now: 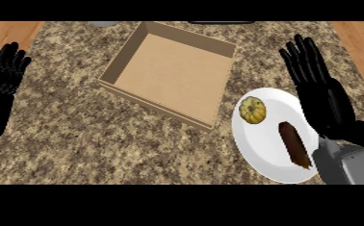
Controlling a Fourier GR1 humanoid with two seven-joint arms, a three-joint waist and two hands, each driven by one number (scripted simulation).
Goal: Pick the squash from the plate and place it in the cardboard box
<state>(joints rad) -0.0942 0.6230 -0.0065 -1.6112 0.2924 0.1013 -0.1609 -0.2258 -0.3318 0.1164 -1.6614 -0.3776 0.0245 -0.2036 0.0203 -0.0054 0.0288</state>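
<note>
Right forearm [340, 163], grey, enters at the lower right corner and is the nearest element to the viewer. Its black right hand [321, 97] extends upward from it with fingers straight and spread apart, holding nothing. The palm lies over the right rim of the plate [265, 145], and the fingertips reach past the plate's upper edge, above the speckled desk [78, 129].

Plate: white, round, seen at lower right, just beside the box's near right corner. Two items rest on it. The squash [253, 110], small, yellow and ribbed, sits on the plate's upper part, left of the right hand and apart from it; nothing touches it. A dark brown elongated item [294, 144] lies below and right of the squash, slanting toward the plate's lower right edge, close to the right wrist; what it is cannot be told.

Box [171, 73]: open-topped cardboard, rotated at an angle to the desk's edges, occupying the upper centre, left of the plate. Its floor is bare cardboard.

Left hand [10, 71]: black, at the far left edge, fingers up and relaxed, well apart from box and plate.

Wood-coloured strips show beyond the desk's top corners on both sides.
</note>
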